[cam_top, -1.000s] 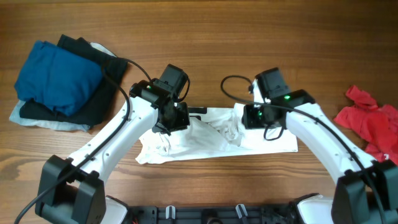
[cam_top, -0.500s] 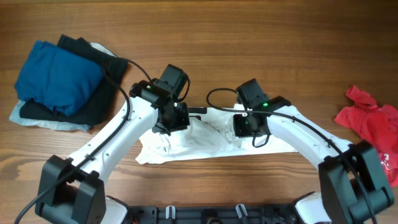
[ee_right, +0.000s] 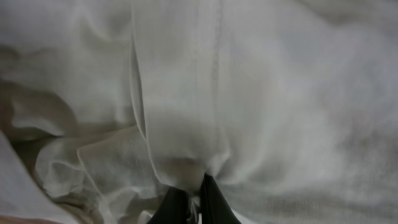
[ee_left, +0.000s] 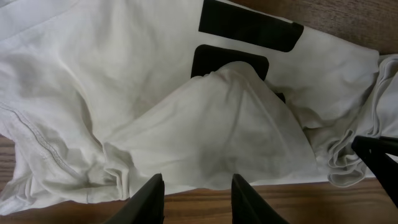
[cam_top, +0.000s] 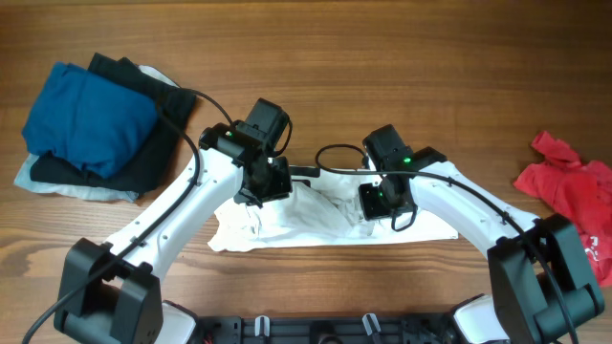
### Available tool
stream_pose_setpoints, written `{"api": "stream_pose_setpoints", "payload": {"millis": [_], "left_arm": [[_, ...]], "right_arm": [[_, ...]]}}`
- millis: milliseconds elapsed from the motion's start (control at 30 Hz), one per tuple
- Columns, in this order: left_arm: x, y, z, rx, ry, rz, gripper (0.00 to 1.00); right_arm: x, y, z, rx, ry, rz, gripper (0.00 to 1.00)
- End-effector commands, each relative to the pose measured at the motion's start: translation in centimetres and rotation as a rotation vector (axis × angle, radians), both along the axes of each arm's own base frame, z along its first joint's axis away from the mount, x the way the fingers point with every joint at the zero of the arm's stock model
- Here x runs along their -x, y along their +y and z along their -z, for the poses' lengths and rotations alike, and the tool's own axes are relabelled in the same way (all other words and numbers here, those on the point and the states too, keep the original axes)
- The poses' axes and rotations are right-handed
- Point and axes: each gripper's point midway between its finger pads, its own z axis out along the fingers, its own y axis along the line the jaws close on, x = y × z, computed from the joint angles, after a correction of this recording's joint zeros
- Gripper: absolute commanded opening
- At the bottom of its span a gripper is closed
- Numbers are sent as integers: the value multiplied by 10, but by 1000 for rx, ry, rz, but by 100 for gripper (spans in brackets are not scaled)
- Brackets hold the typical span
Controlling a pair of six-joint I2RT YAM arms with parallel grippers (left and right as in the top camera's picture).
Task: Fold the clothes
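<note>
Overhead view: wooden counter (cam_top: 382,57), two white arms reaching in from the near edge.

- Pile at the left edge: blue garment (cam_top: 91,119) on top of a black one (cam_top: 143,153), with something pale under both. Close beside the left arm.
- Red garment (cam_top: 569,186), crumpled at the right edge and partly cut off by the right arm's base.
- Shirt (cam_top: 316,225), white, rumpled, at the middle of the near edge. Its long axis runs left to right, parallel to that edge.
- Black print bars (ee_left: 249,25) show in the left wrist and overhead views.
- Left claw (ee_left: 198,199): fingers apart, the gap empty, held above the cloth.
- Right claw (ee_right: 189,202): fingers together, clamped on a vertical ridge of the shirt.

Key relation: the left claw hovers above the shirt and the right claw grips it, left claw left of centre, right claw right of centre. The loose hem lies nearer the bases. Judgement: any fold or straightening pull would run across the short axis, and the right arm already has its hold.

Hard to read: both wrists hide the shirt's far edge from above. Collar and sleeves not identifiable. The right wrist view is too close and soft to place the pinch on the garment.
</note>
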Motion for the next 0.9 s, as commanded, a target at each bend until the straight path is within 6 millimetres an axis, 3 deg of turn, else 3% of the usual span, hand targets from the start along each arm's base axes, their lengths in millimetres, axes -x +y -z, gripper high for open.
{"api": "stream_pose_setpoints", "payload": {"millis": [0, 100, 233, 500, 867], "left_arm": [[-3, 3, -2, -7, -17, -1, 35], [-3, 3, -2, -7, -16, -1, 35], [-3, 3, -2, -7, -17, -1, 36], [-3, 3, -2, -7, -17, -1, 36], [-3, 3, -2, -7, -18, -1, 37]], "right_arm": [[8, 4, 6, -21, 35, -61, 4], [11, 11, 5, -60, 38, -147, 4], [12, 8, 4, -47, 38, -136, 4], [-1, 7, -27, -56, -73, -57, 4], [15, 20, -33, -150, -12, -98, 4]]}}
